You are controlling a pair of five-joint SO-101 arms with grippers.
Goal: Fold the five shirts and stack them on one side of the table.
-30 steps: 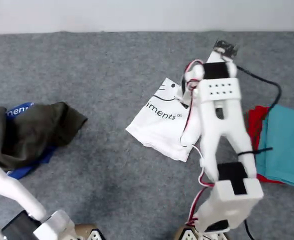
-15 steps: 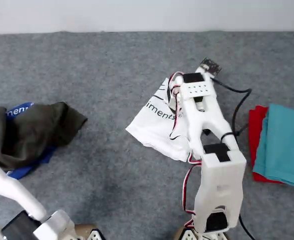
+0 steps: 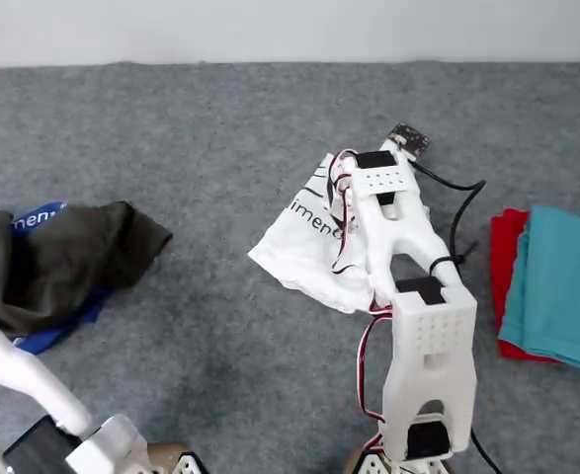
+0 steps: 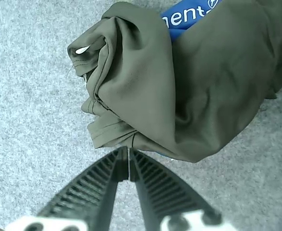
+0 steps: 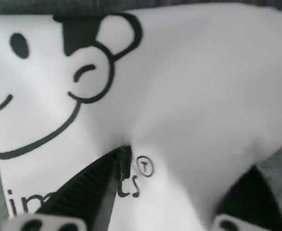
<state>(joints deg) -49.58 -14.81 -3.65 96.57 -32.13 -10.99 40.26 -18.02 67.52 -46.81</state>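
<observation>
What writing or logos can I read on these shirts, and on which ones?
White shirt: black lettering beside a drawn smiling face, partly hidden; no whole word reads.
Blue shirt: white lettering, mostly covered by the olive shirt; only a fragment.
Teal shirt, red shirt: no print visible.

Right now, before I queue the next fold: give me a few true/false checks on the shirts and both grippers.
1. The teal shirt lies on top of the red shirt. True.
2. The left gripper has its fingers spread wide. False: the fingers meet at the tips, beside the olive shirt.
3. The right gripper is on the white shirt, fingers apart. True.
4. The olive shirt lies under the blue shirt. False: the olive shirt lies on top of it.
</observation>
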